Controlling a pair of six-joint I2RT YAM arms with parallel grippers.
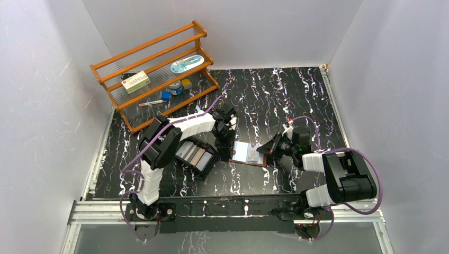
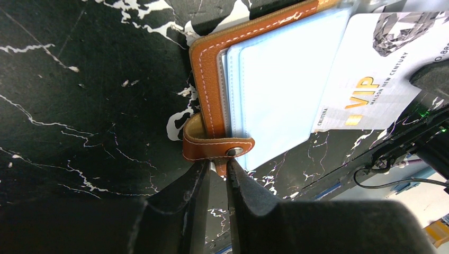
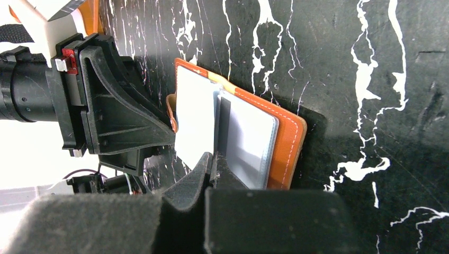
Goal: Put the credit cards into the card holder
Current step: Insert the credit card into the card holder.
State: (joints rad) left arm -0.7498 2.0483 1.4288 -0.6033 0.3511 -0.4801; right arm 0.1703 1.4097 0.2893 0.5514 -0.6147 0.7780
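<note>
The brown leather card holder (image 1: pixel 249 154) lies open on the black marbled table, its clear inner pockets (image 2: pixel 280 79) facing up. My left gripper (image 2: pixel 218 170) is shut on the leather edge just under the strap with the snap stud (image 2: pixel 234 152). My right gripper (image 3: pixel 213 159) is shut on the edge of a white credit card printed "VIP" (image 2: pixel 365 79). That card lies slanted over the holder's right half, against the pockets (image 3: pixel 249 140). More credit cards (image 1: pixel 197 155), grey and tan, sit in a black tray (image 1: pixel 186 165) left of the holder.
A wooden rack (image 1: pixel 153 69) with small items stands at the back left. White walls close in the table on three sides. The left gripper's black body (image 3: pixel 116 116) is close beside the holder's left edge, facing my right gripper.
</note>
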